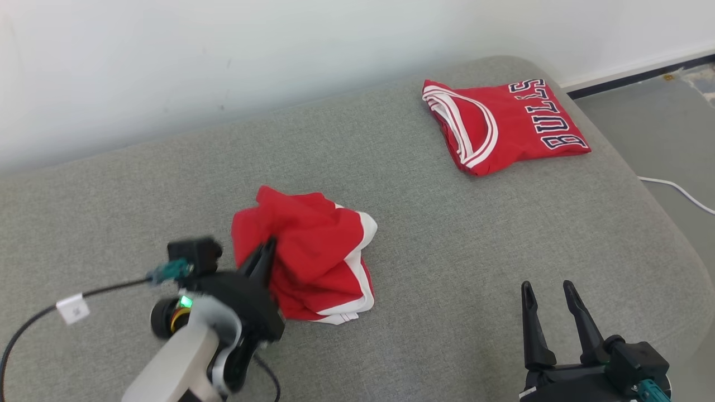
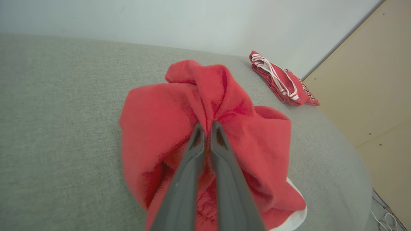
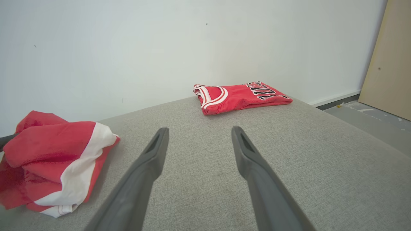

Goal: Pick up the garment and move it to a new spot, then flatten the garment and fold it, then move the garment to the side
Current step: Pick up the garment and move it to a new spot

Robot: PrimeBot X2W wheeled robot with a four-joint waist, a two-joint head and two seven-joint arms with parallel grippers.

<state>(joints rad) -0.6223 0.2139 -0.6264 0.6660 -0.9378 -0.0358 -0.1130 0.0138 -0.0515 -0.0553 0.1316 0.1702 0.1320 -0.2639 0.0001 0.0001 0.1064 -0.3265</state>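
A crumpled red garment [image 1: 315, 257] with white trim lies in a heap near the middle of the grey cushion [image 1: 447, 251]. My left gripper [image 1: 267, 249] is shut on a fold at the heap's left side. In the left wrist view its dark fingers [image 2: 192, 160] pinch the red garment [image 2: 231, 106] at their tips. The heap also lies at the left in the right wrist view, as the garment [image 3: 54, 150]. My right gripper [image 1: 548, 290] stands open at the lower right, over bare cushion, holding nothing; its fingers [image 3: 154, 154] are spread wide in the right wrist view.
A folded red jersey [image 1: 503, 125] with "BULLS" lettering lies at the cushion's far right corner, also seen as the jersey [image 2: 282, 83] and the jersey [image 3: 239, 96]. A white wall runs behind. Floor and a white cable [image 1: 676, 190] lie off the right edge.
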